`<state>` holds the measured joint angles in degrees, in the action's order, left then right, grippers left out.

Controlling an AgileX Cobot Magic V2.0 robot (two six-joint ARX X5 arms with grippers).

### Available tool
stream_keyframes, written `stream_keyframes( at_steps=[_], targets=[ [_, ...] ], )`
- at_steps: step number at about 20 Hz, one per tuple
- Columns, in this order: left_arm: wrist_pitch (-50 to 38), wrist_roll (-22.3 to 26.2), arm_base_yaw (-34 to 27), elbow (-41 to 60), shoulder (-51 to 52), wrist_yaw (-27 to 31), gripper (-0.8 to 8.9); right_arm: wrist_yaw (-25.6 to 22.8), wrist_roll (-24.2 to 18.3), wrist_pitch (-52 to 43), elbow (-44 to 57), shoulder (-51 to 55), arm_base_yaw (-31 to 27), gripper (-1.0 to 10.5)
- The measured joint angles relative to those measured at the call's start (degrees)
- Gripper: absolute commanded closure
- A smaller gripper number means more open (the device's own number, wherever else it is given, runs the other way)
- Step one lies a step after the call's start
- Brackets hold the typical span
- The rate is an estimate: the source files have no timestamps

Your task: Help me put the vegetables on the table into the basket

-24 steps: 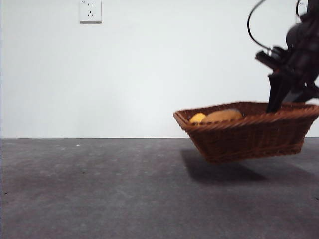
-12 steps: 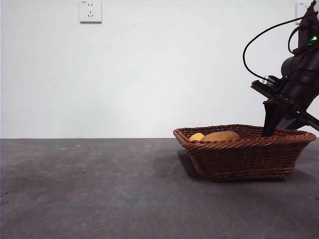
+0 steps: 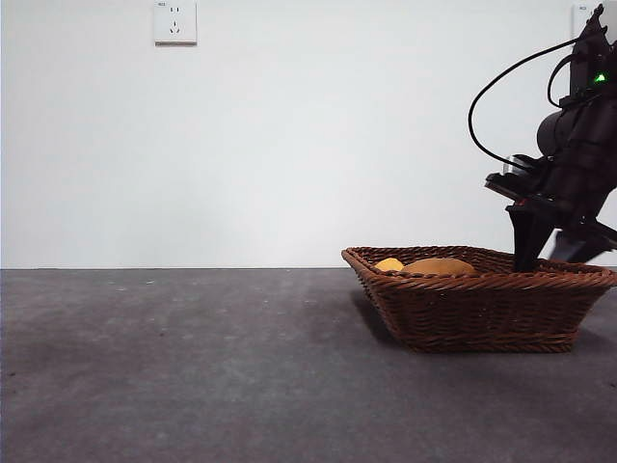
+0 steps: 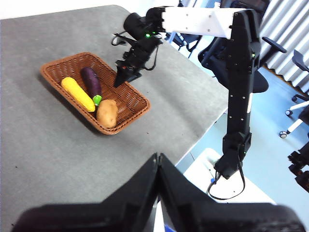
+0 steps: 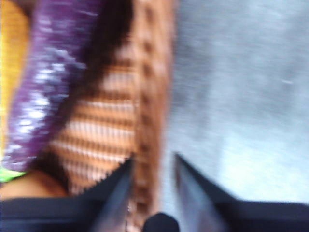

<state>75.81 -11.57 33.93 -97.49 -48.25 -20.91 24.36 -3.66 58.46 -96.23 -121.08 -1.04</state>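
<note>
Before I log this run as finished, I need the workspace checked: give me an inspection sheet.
Surface: dark grey table, matte, speckled.
Job's things: potato, eggplant and corn all lie inside the basket, which rests on the table.
Clutter: nothing seen.
Grippers: right gripper open, jaws straddling the basket's rim; left gripper shut, holding nothing, high and away from the basket.
Cables: black cable loops off the right arm, clear of the basket.
Surroundings: white wall with socket; office chairs beyond the table's edge.
</note>
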Motion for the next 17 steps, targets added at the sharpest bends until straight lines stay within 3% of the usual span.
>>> stream_keyframes(
  at_steps=[5,12,13,14,15,17],
  targets=[
    [0.0,1.03,0.0,0.0,0.0,2.67,8.18,-0.76,1.75,1.55,0.0,2.14,-0.22,4.4],
    [0.0,2.25,0.0,0.0,0.0,3.23,8.17,-1.77,3.87,4.22,-0.09,25.42,-0.13,4.5],
    [0.0,2.47,0.0,0.0,0.0,4.13,8.17,-2.62,3.93,5.31,-0.09,29.66,-0.02,5.8],
    [0.0,2.56,0.0,0.0,0.0,5.44,8.17,-3.48,3.96,6.25,-0.09,33.31,0.07,8.1],
    [-0.02,2.58,0.0,0.0,0.0,6.97,8.18,-4.61,3.91,7.13,-0.09,37.68,0.2,9.6],
    [0.0,2.58,0.0,0.0,-0.02,9.31,8.17,-8.02,3.89,8.7,-0.15,46.58,0.24,9.6]
  ],
)
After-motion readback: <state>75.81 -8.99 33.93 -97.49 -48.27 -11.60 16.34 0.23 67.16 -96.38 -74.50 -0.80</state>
